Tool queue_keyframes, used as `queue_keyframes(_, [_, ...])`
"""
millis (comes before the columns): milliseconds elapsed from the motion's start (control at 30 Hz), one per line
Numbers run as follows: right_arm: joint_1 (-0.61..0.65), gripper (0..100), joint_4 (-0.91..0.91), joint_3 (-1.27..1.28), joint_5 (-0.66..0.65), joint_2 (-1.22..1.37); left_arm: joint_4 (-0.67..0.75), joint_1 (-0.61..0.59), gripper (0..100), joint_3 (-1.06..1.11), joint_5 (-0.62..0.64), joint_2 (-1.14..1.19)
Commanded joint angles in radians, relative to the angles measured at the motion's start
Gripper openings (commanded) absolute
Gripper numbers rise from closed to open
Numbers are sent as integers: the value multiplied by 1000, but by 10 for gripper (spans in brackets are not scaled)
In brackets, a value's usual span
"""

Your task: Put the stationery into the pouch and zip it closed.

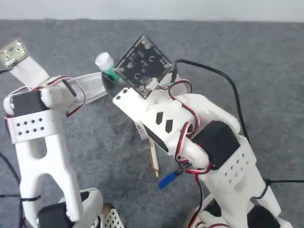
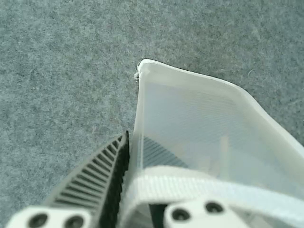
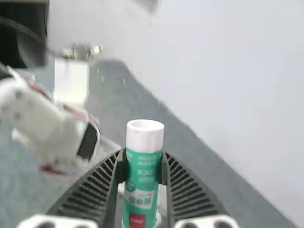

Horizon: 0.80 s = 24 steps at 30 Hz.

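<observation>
The left gripper is clenched on the edge of the translucent white mesh pouch, one ribbed finger outside the mesh and the other showing through it, and it holds the pouch off the grey mat. The right gripper grasps a green glue stick upright between its ribbed fingers, white cap uppermost. In the high view the glue stick sits just beside the raised end of the pouch; whether they touch cannot be told. A pencil lies on the mat under the right arm, next to a small pale object half hidden by that arm.
</observation>
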State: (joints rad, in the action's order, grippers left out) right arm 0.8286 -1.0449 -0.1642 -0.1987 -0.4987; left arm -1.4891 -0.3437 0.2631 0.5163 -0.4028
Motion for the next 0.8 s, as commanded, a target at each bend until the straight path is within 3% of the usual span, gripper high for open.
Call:
queue_keyframes(0, [38,7,97,-2,44,-35,28,-11,12,13,6,9])
queue_keyframes(333, [56,7,427,250,52,-7,28,-11,12,13,6,9])
queue_keyframes(767, [53,7,1330,804,48,-85,41,-9,12,13,6,12])
